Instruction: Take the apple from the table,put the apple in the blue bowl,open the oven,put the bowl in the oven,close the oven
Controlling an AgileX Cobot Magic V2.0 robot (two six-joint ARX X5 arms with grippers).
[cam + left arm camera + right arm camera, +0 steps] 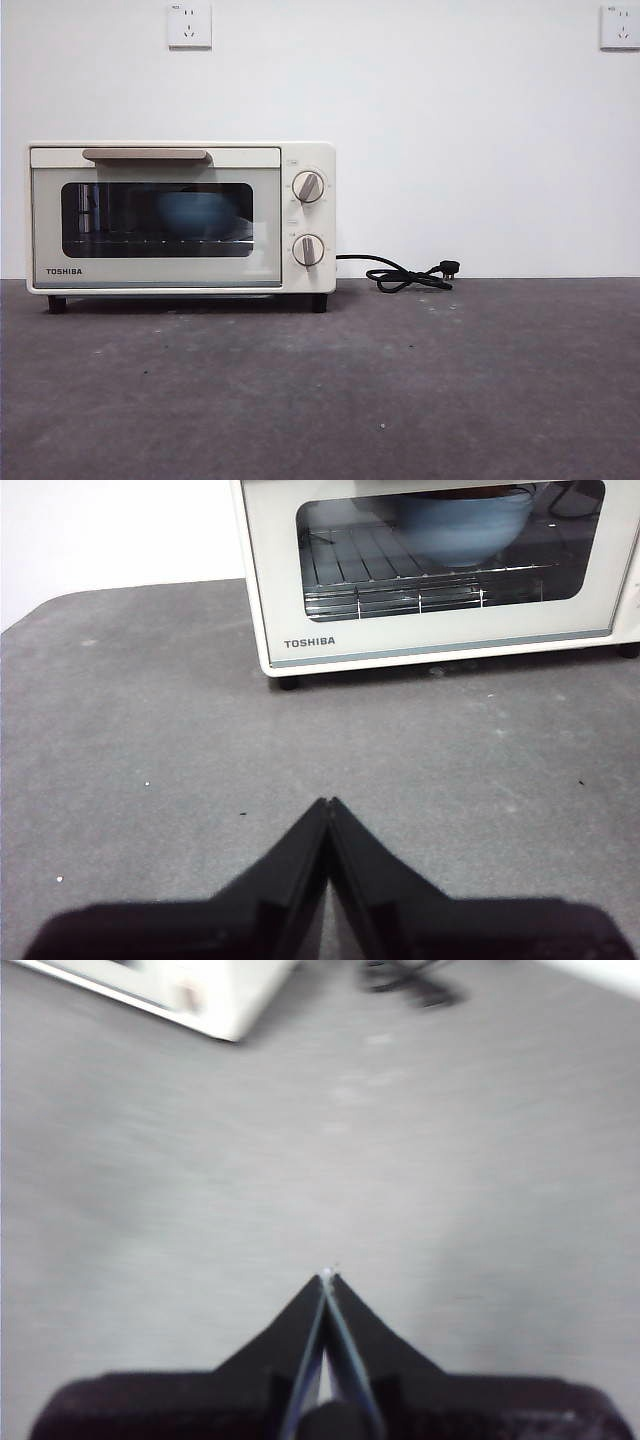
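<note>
- 2 black grippers hang over bare table, well back from the oven: the left gripper (328,802) has its jaws pressed together with nothing between them, and the right gripper (327,1276) is likewise closed on nothing, its picture blurred.
- Judging by that, neither arm has work in hand; the cream-white boxy Toshiba toaster oven (180,218) stands with its dark glass door (157,220) upright and flush, its beige bar handle (146,154) untouched.
- Behind the glass sits the glossy mid-blue round bowl (462,525), resting on the wire rack (420,580), so the loading and closing steps look done.
- Placement makes sense: the bowl is near the middle of the rack, clear of the door, which let the door swing shut.
- 1 thing stays hidden: the red apple cannot be made out. I judge it lies inside the bowl, below its rim, but the tinted glass and the bowl's wall conceal it.
- Cut off: the left wrist view crops the oven's top and knobs; the right wrist view shows only 1 oven corner and a smeared black power cord (408,275).
- Nothing else lies on the flat dark grey speckled table (400,390).
</note>
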